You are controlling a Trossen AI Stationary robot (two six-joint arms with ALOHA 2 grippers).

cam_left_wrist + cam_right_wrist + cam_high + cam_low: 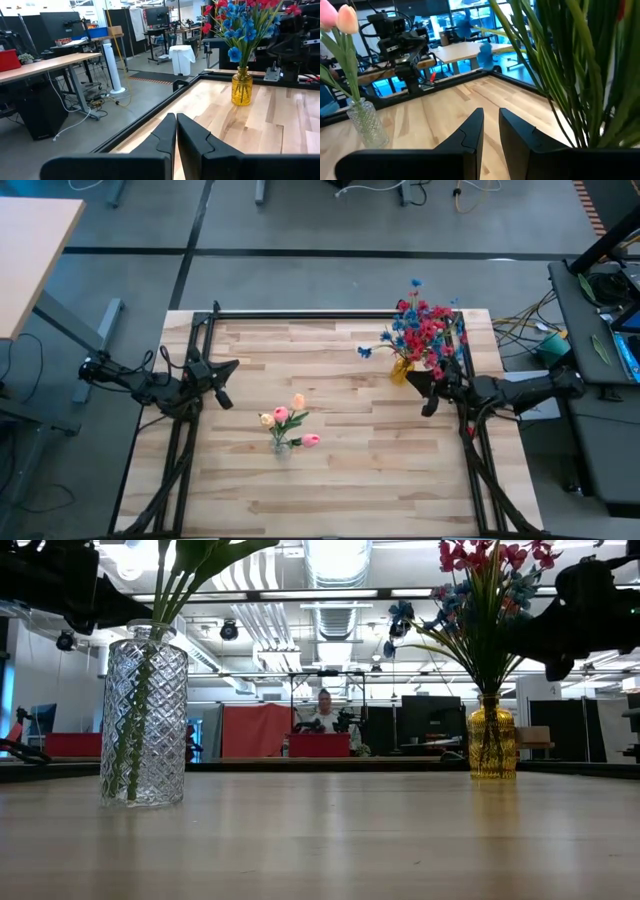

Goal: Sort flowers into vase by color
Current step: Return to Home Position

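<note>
A clear cut-glass vase point(282, 445) point(145, 720) stands near the middle of the wooden table, with pink and peach tulip flowers point(288, 418) standing by their stems inside it. At the far right, a yellow glass vase point(402, 370) point(492, 740) holds red and blue flowers point(425, 330) point(240, 25). My left gripper point(222, 383) point(176, 122) hangs shut and empty over the table's left edge. My right gripper point(428, 395) point(491, 117) hovers beside the yellow vase and close to the green stems point(570, 75). Its fingers stand a narrow gap apart with nothing between them.
Black frame rails point(330, 313) run along the table's far edge and down both sides under the arms. Bare wood point(350, 490) lies between and in front of the two vases. A person point(324, 710) sits far off in the room behind.
</note>
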